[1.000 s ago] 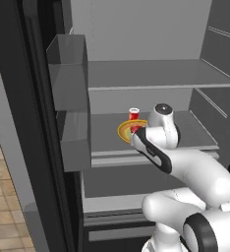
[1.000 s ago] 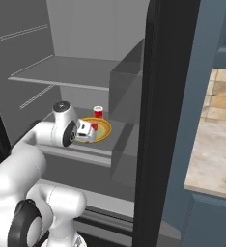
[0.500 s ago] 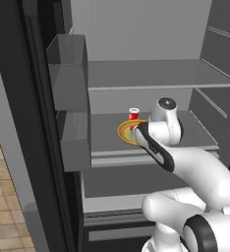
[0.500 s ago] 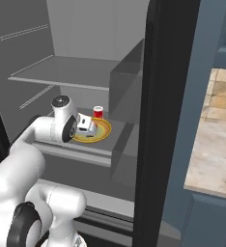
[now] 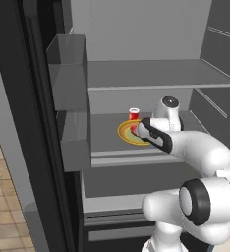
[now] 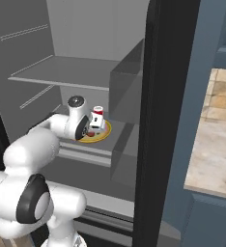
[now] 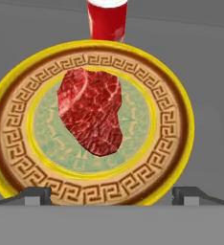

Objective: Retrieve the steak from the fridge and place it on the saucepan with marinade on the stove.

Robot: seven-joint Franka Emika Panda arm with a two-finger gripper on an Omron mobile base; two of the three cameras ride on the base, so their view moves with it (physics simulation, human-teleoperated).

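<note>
Steak [image 7: 92,116] on yellow-rimmed plate [image 7: 173,143], grey fridge shelf [image 5: 107,140], claw [image 7: 111,194] wide above.

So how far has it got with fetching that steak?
Early days. The fridge stands open and the arm reaches inside. The open gripper hovers over the steak, which lies ungrasped on its yellow-rimmed plate by a red cup. Grasping, carrying and placing it on the saucepan remain.
</note>
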